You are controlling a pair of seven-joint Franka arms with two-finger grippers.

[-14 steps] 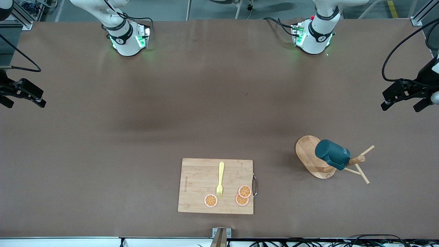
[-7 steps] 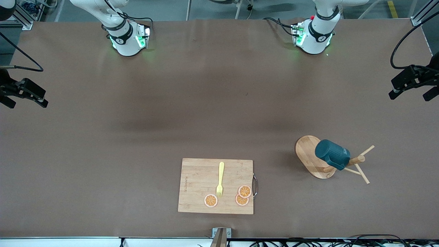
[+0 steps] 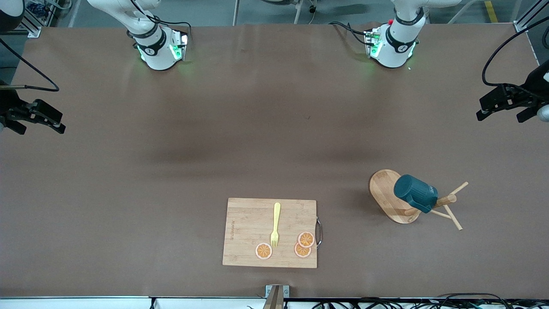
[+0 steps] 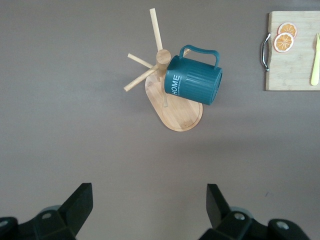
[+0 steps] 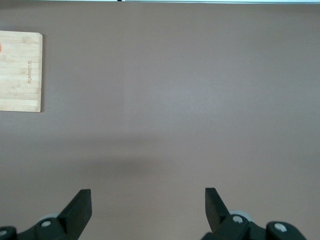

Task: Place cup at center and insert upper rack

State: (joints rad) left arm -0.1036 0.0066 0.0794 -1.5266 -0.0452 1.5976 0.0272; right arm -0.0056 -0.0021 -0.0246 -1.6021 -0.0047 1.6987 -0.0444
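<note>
The dark teal cup [image 3: 415, 192] hangs on a peg of the light wooden rack [image 3: 390, 197], a mug tree with an oval base, toward the left arm's end of the table. Both also show in the left wrist view: the cup [image 4: 193, 83] on the rack [image 4: 177, 107]. My left gripper [image 3: 502, 107] is open and empty, high over the table's edge at the left arm's end, apart from the rack. My right gripper [image 3: 36, 120] is open and empty over the right arm's end of the table.
A bamboo cutting board [image 3: 248, 234] lies near the front camera's edge, with a yellow fork [image 3: 275, 224] and orange slices [image 3: 305, 239] on it. It also shows in the left wrist view [image 4: 292, 65] and the right wrist view [image 5: 20, 70].
My left gripper has shifted at the left arm's end of the table, farther from the front camera and then a little toward the centre. My right gripper has crept inward. Cup and rack have not moved.
</note>
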